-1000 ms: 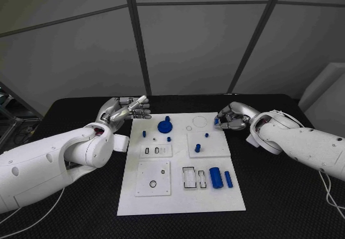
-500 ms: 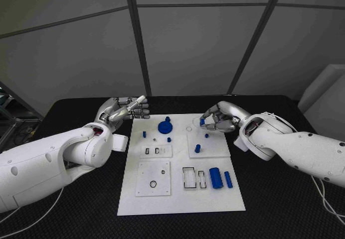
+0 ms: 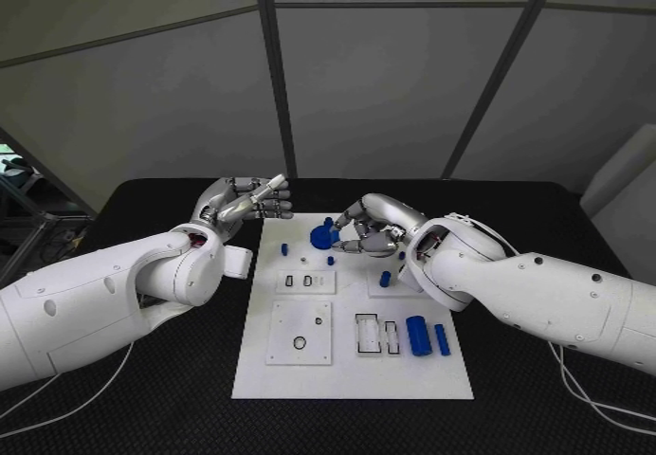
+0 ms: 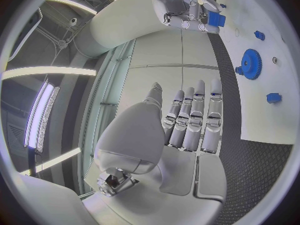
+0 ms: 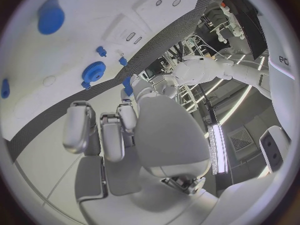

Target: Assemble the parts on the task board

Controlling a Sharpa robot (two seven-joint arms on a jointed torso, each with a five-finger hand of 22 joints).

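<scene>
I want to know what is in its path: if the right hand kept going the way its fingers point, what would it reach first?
Most likely the blue gear, just ahead of the right hand that holds a small blue part; depth is unclear, so it could pass above.

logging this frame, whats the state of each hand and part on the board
left hand: raised beside the task board, holding nothing
right hand: over the board, pinching a small blue part
blue gear: flat on the board
two blue cylinders: lying side by side
</scene>
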